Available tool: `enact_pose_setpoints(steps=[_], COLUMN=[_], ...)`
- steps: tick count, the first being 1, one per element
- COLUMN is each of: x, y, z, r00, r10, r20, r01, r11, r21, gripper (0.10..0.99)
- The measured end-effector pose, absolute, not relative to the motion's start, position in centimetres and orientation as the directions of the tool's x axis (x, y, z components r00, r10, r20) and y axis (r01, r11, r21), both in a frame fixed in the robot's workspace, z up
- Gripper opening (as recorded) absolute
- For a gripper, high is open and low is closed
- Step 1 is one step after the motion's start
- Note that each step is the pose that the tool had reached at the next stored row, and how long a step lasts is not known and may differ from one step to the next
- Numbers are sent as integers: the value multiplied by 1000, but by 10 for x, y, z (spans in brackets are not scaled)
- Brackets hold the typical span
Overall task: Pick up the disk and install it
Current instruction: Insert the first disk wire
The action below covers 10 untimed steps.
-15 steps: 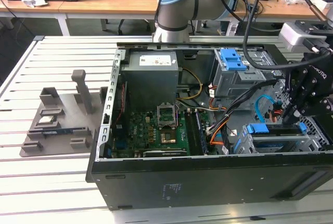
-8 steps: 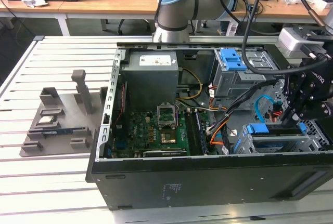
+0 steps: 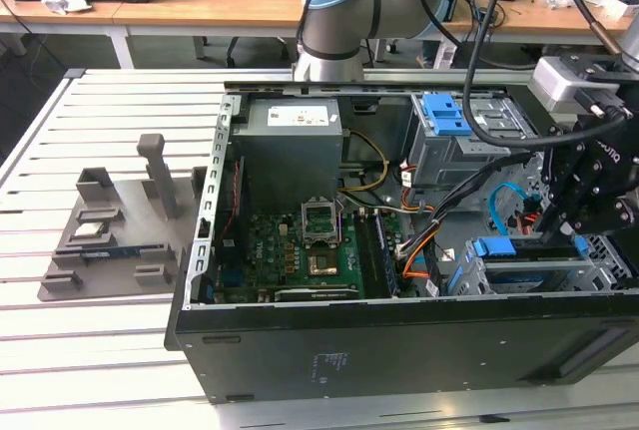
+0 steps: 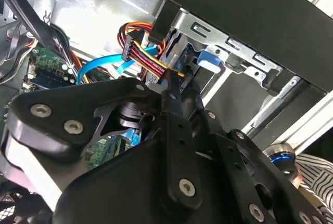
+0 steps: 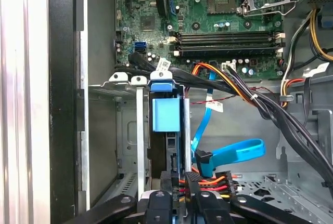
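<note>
The disk (image 5: 165, 114) stands on edge in the drive cage (image 5: 139, 146) at the case's front corner, its blue carrier tab (image 3: 494, 247) showing at one end. My gripper (image 5: 179, 195) is down at the disk's other end, its fingers (image 5: 166, 190) drawn close together on the disk's dark edge. In the exterior view the gripper (image 3: 564, 235) hangs over the cage at the view's right, partly hiding the disk. In the second wrist view the fingers (image 4: 173, 96) point at the cage, beside a red-and-yellow power plug (image 4: 143, 55).
The open case (image 3: 329, 350) holds a motherboard (image 3: 310, 250) and a grey power-supply box (image 3: 290, 136). A lone blue bracket (image 3: 446, 111) lies on the upper drive bay. Blue data cables (image 5: 229, 154) and black cable bundles (image 5: 270, 109) run close to the gripper. A grey fixture (image 3: 110, 230) sits outside.
</note>
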<state>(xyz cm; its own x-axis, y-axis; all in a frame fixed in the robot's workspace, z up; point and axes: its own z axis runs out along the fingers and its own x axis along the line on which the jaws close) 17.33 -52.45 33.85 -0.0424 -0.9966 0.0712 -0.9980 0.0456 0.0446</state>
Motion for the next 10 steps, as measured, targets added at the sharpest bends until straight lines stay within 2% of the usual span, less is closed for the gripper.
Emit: enact_pose_setpoints(steps=[4, 5, 7, 10], x=[173, 173, 173, 173], y=[-521, -520, -519, -519], z=[356, 364, 376, 378], r00=[-42, -42, -42, -42], r10=[-997, -997, -997, -997], r20=[71, 71, 71, 71], r01=[-998, -998, -998, -998], r11=[46, 46, 46, 46], r21=[44, 44, 44, 44], gripper=[224, 106, 106, 106])
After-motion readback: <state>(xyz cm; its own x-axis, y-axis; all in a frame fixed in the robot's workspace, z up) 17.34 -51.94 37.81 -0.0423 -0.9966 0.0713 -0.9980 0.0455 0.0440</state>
